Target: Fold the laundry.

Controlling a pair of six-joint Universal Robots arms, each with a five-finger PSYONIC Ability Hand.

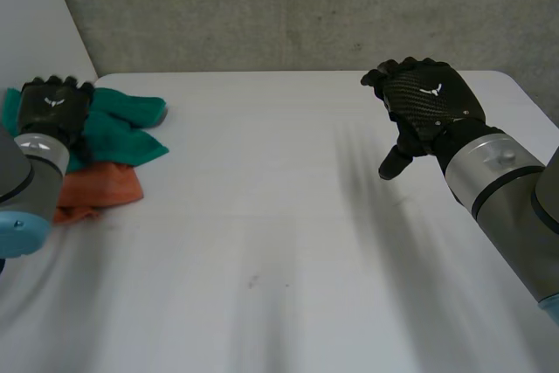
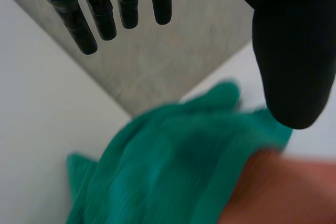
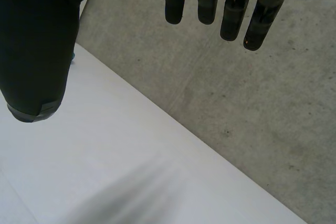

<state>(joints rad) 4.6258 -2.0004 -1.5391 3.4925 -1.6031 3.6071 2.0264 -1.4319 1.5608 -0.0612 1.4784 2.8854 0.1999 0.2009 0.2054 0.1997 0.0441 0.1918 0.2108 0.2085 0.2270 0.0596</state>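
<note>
Head view: left hand (image 1: 54, 104), fingers relaxed and empty, above teal cloth (image 1: 131, 128) at table's 10 o'clock; right hand (image 1: 432, 98), likewise slack and empty, well apart at 2 o'clock.

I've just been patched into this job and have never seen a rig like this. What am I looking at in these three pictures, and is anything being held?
This is a robot with two arms, each ending in a black hand. The head view looks down at the white table from behind the arms. In it the left hand is at the left, over a crumpled green cloth that has an orange cloth next to it. The right hand hangs above bare table.

The other two pictures come from a camera on each wrist, looking along the palm. The left wrist view shows straight fingers and the thumb above the green cloth, not closed on it. The right wrist view shows an open hand above the table and a grey wall. Nothing is held.
</note>
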